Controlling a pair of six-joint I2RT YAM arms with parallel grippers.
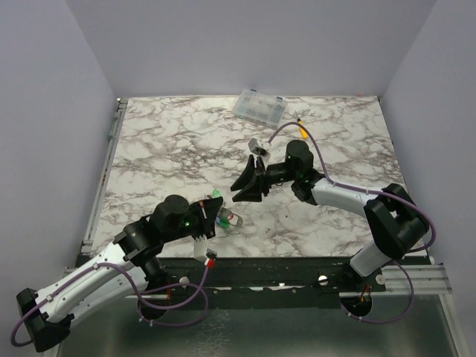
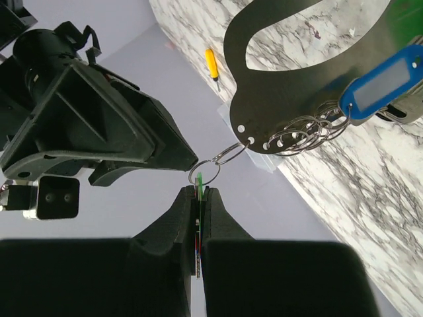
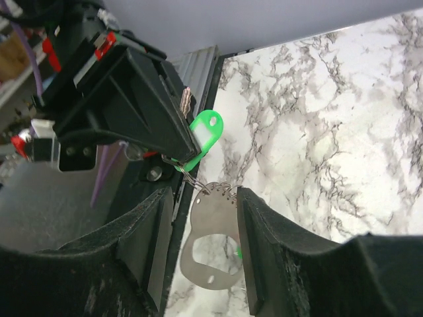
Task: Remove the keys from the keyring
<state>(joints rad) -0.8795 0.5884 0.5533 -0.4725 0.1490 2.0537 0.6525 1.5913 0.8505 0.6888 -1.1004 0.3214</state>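
The marble tabletop (image 1: 149,149) carries a clear box (image 1: 259,106) at its far edge. My left pincer (image 2: 200,193) is clamped on a green tag (image 3: 206,134), close to the tabletop's near edge. My right pincer (image 3: 205,198) stands with jaws apart, both fingers off to one side of the keyring (image 2: 277,109), gripping nothing. The keyring, a flat metal loop, hangs from the green tag by a small wire ring (image 2: 210,173). The other keys (image 1: 232,220), a blue tag (image 2: 383,82) among them, hang along its edge.
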